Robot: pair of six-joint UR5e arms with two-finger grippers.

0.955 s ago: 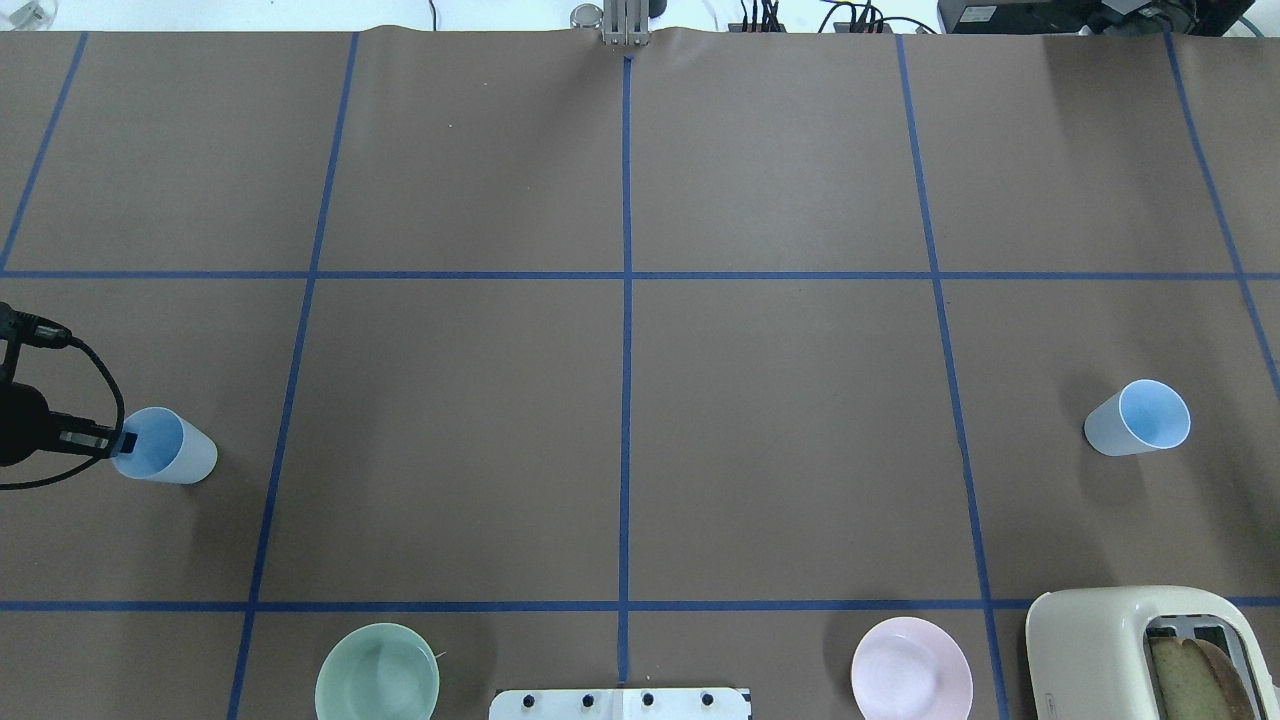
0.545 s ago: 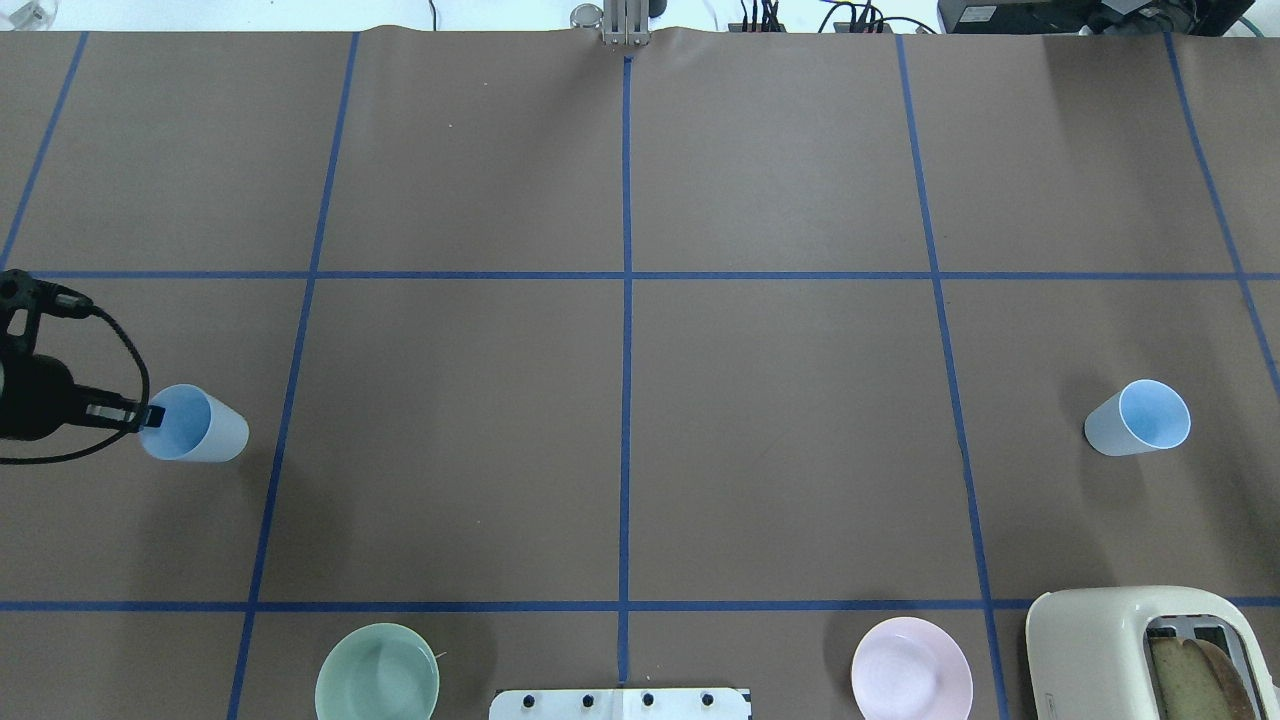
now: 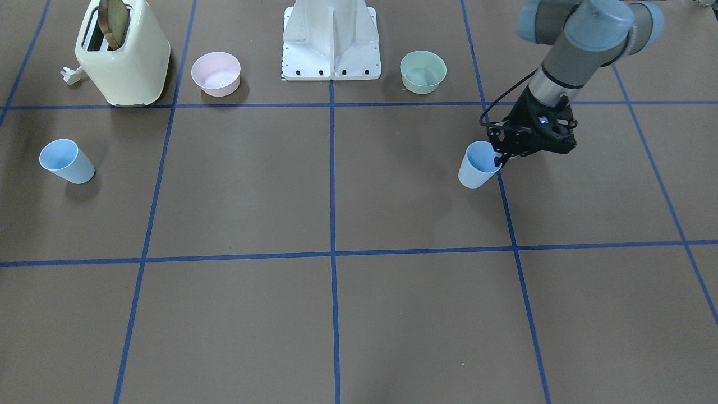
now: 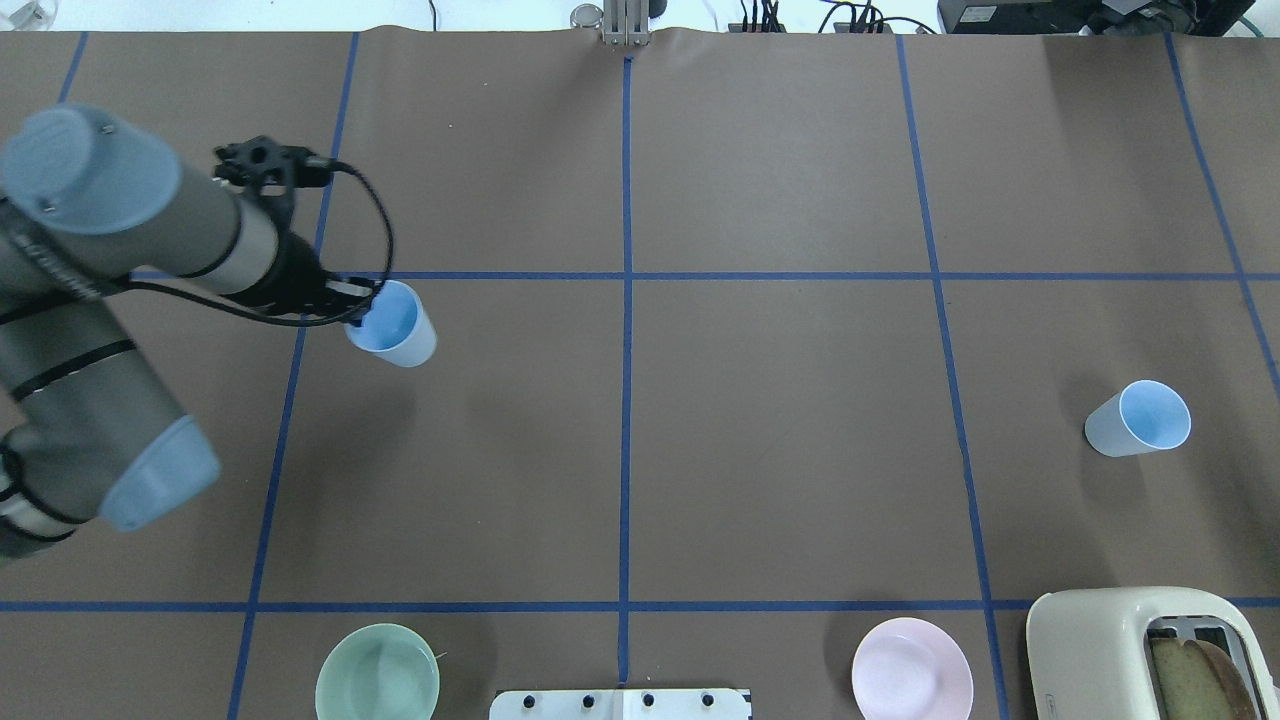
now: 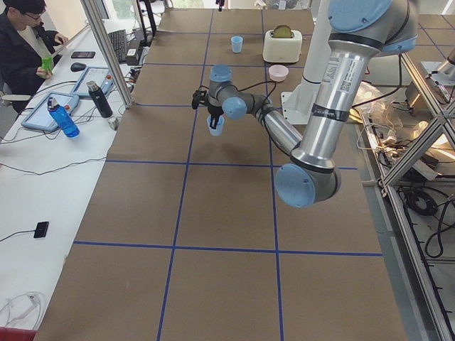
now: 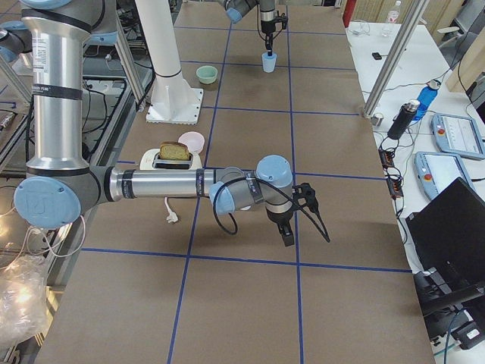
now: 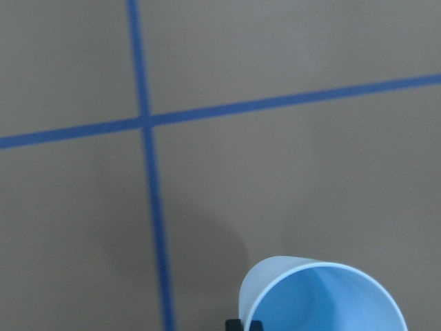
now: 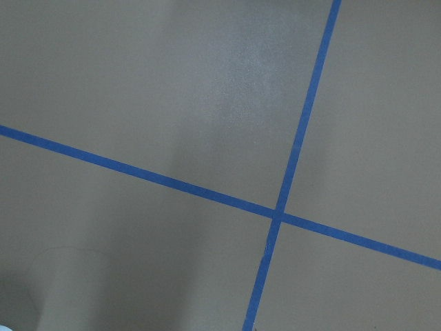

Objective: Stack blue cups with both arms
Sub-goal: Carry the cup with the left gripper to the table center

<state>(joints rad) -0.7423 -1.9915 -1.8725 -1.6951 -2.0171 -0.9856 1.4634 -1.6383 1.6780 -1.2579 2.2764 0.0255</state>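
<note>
First blue cup (image 4: 398, 330): empty, rim clamped in left gripper (image 4: 362, 303). Second blue cup (image 4: 1140, 418): empty, well apart from it. Left arm (image 4: 120, 215) extended, wrist pointing down. Right gripper (image 6: 288, 236): empty; whether open or closed cannot be told.

This is a robotics laboratory. Grey tubular robot arms with light blue joint caps (image 6: 151, 184) rise beside a white metal base pedestal (image 3: 331, 39) at a long table covered in brown paper (image 4: 780, 450), which blue tape lines (image 4: 626, 400) mark into squares. Aluminium frame posts (image 5: 106, 50) edge it. On the white side bench (image 5: 43, 185) across from the robot lie grey teach tablets (image 6: 460, 135) and a black laptop (image 6: 447, 227). A person in black (image 5: 25, 42) sits at its far end.
</note>
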